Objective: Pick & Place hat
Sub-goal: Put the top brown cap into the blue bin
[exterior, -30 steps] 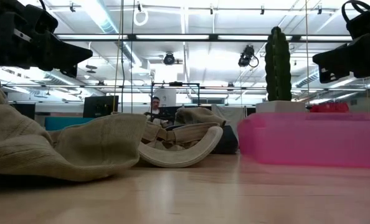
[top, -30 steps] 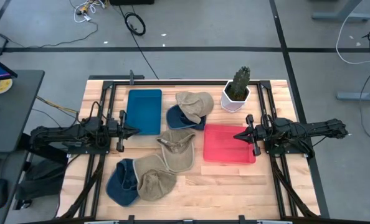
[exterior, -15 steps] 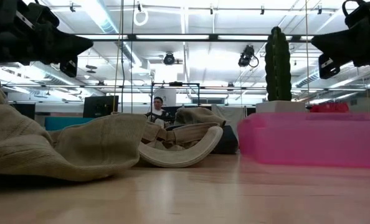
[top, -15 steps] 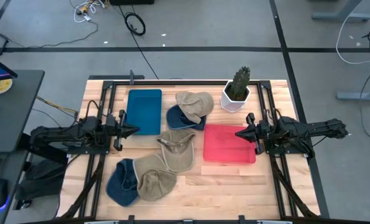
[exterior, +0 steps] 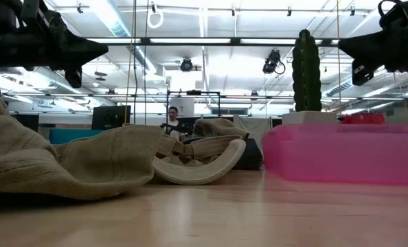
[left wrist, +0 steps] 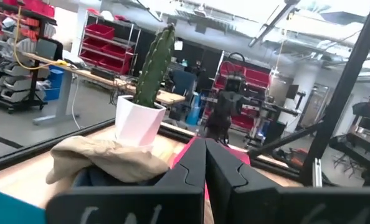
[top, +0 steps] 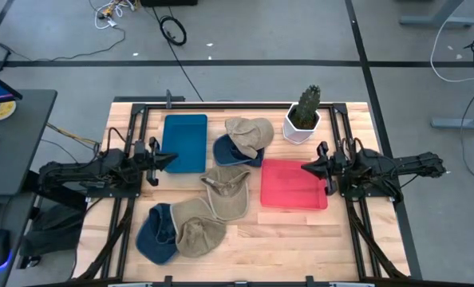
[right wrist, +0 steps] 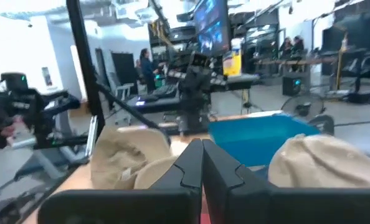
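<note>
Several hats lie on the wooden table. A tan hat rests partly on a navy hat at the far middle. Another tan hat lies at the centre. A third tan hat overlaps a navy hat near the front left. My left gripper is shut and hovers over the left edge of the blue tray. My right gripper is shut and hovers over the red tray. Both point toward the table's middle with nothing between their fingers.
A cactus in a white pot stands at the far right, beside the red tray's far edge. Black frame rails run along the table's far and side edges. Bare wood shows at the near right. People are in the room beyond.
Both grippers have tipped their fingertips upward a little while staying shut. My left gripper has also rolled about its own axis, and its tip has swung slightly toward the far edge. The hats and trays have not moved.
</note>
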Robot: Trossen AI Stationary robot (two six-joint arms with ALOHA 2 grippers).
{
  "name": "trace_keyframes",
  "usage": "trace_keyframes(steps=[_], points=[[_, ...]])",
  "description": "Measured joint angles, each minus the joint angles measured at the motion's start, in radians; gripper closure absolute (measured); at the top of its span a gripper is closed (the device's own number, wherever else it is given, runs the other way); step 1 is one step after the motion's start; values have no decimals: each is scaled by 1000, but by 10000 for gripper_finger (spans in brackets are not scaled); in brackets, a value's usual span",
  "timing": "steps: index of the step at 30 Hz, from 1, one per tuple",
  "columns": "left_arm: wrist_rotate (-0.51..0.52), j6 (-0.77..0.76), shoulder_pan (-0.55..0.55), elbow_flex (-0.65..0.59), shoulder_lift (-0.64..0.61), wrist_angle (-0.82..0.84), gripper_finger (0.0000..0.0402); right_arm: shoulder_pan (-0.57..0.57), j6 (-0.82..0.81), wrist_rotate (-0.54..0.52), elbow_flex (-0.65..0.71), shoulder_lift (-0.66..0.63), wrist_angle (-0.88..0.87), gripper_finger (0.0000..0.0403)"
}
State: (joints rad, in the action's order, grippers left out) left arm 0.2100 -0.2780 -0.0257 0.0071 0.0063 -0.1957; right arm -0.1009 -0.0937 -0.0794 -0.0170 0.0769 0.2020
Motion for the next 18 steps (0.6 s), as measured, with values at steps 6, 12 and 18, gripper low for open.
trace_keyframes(steps=[6,12,18], points=[[19,90,0,42,2,-27,399,0,-25,-117,-39,19,102,394],[71,171,0,198,79,-12,399,0,5,-181,-206,148,40,394],[76,292,0,431,265,41,399,0,55,-198,-408,359,38,394]])
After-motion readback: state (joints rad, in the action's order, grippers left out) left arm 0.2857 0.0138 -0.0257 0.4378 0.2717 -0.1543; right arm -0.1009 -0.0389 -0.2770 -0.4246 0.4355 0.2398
